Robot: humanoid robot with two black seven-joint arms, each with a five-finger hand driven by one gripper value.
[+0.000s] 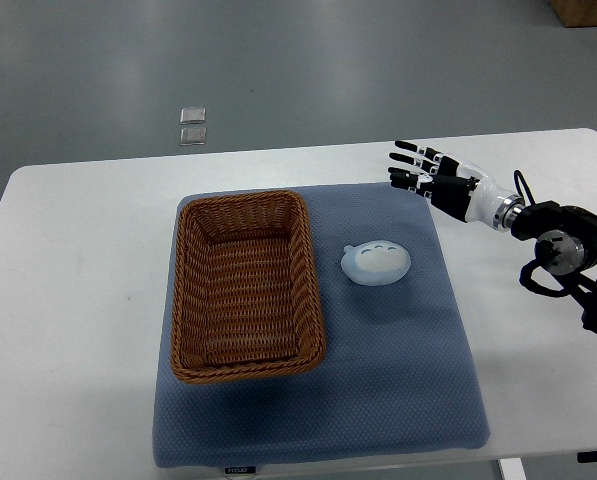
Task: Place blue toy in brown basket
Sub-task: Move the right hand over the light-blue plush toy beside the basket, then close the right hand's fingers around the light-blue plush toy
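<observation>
A pale blue round toy lies on the blue-grey mat, just right of the brown wicker basket. The basket holds nothing. My right hand hovers over the mat's far right corner, up and to the right of the toy and apart from it. Its fingers are spread and point left, holding nothing. The right arm comes in from the right edge. The left arm is out of view.
The mat lies on a white table. Two small clear squares lie on the grey floor beyond the table's far edge. A brown box corner shows at the top right.
</observation>
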